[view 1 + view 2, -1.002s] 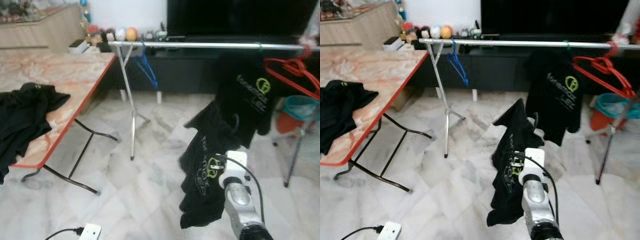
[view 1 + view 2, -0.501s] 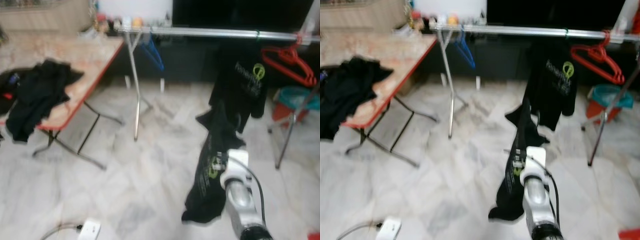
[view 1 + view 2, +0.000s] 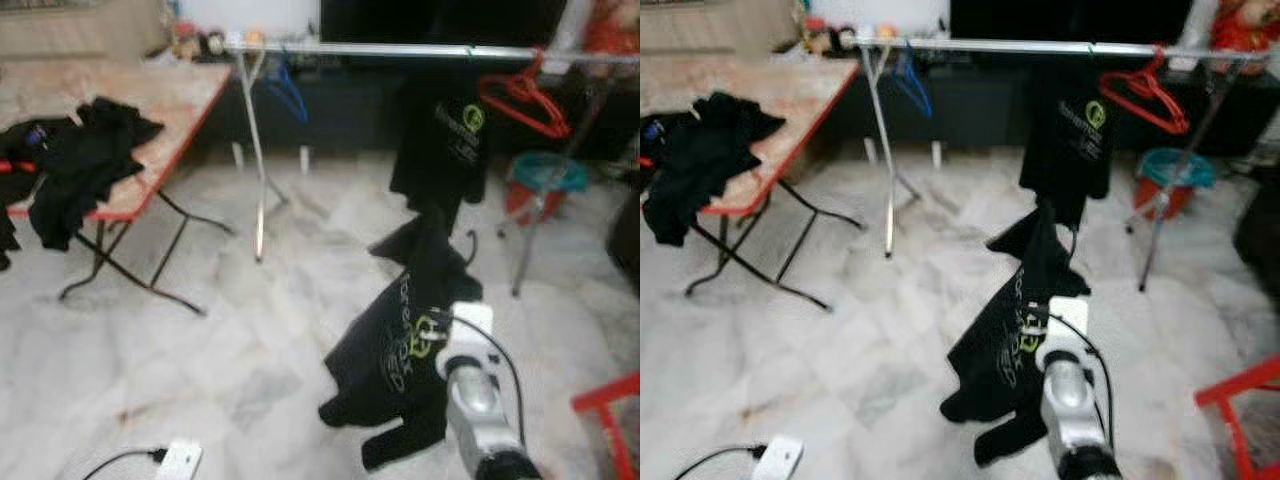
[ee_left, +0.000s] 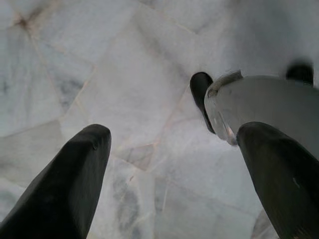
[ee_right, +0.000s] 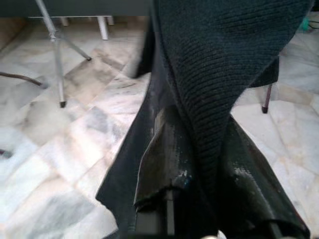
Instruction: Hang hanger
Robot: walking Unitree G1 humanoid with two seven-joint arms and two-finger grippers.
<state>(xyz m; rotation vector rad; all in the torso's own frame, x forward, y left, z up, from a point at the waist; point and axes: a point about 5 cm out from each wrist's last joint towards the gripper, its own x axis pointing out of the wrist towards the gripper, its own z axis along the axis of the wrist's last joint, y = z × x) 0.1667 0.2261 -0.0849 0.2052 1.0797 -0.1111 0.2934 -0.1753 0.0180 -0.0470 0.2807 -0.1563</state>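
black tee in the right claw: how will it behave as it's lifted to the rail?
Probably floppy: the black T-shirt with green print sags in folds from the right claw, hem trailing low. Likely light, since it drapes thin. It may swing or snag on the silver clothes rail or the hung black shirt.

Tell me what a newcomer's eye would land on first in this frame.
First, the black T-shirt with green lettering dangling from the right gripper low in the foreground, over the marble floor. Behind it, a silver clothes rail crosses the room, carrying another black shirt, a red hanger and a blue hanger. At left, dark clothes lie heaped on a red-edged table.
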